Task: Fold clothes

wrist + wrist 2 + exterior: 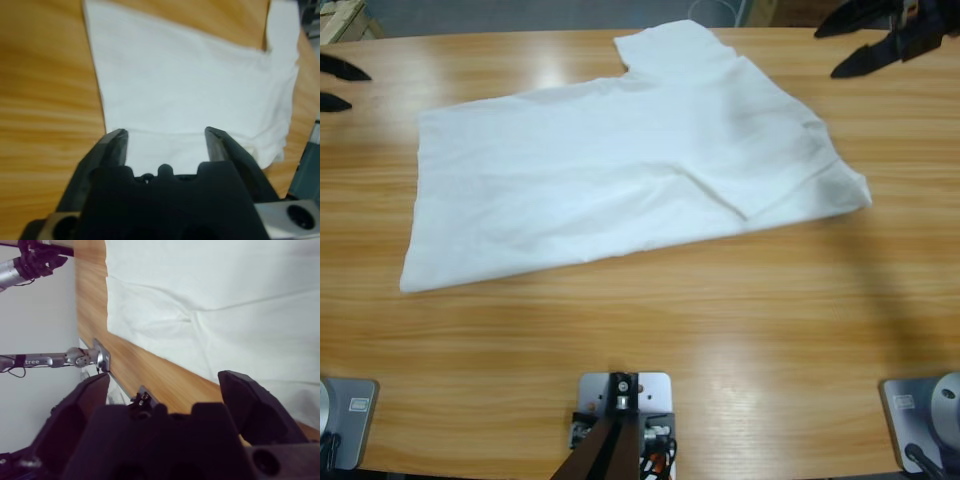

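Observation:
The clothes are one white T-shirt (620, 170) spread across the middle of the wooden table (720, 330), hem to the left. One sleeve (670, 45) points to the far edge, and a diagonal fold runs across its right part. My left gripper (338, 85) is open at the picture's left edge, off the shirt's hem side and holding nothing. In the left wrist view the gripper (166, 137) looks along the T-shirt (200, 85). My right gripper (845, 45) hangs open and empty at the upper right, beyond the shirt's right end. In the right wrist view the gripper (164, 379) faces the T-shirt (225, 300).
Bare wood runs all along the front of the table below the shirt, and narrower strips lie at its left and right ends. The right wrist view shows the other arm (30, 265) at its top left corner and the table's edge.

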You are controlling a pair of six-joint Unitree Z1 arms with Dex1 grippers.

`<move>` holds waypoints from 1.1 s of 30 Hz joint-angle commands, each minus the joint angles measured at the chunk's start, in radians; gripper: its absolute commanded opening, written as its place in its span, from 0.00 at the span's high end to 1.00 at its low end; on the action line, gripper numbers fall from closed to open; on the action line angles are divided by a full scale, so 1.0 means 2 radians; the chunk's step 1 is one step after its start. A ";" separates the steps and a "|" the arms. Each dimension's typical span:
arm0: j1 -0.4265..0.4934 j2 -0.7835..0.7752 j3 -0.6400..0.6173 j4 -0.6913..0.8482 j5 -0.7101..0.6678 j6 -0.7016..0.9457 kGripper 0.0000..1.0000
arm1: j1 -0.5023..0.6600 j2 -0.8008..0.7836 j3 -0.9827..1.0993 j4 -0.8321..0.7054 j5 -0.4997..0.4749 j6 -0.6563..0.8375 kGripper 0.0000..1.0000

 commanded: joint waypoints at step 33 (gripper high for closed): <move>0.041 0.300 -0.187 0.040 -0.076 -0.043 0.09 | -0.024 0.218 -0.300 0.136 0.012 -0.003 0.11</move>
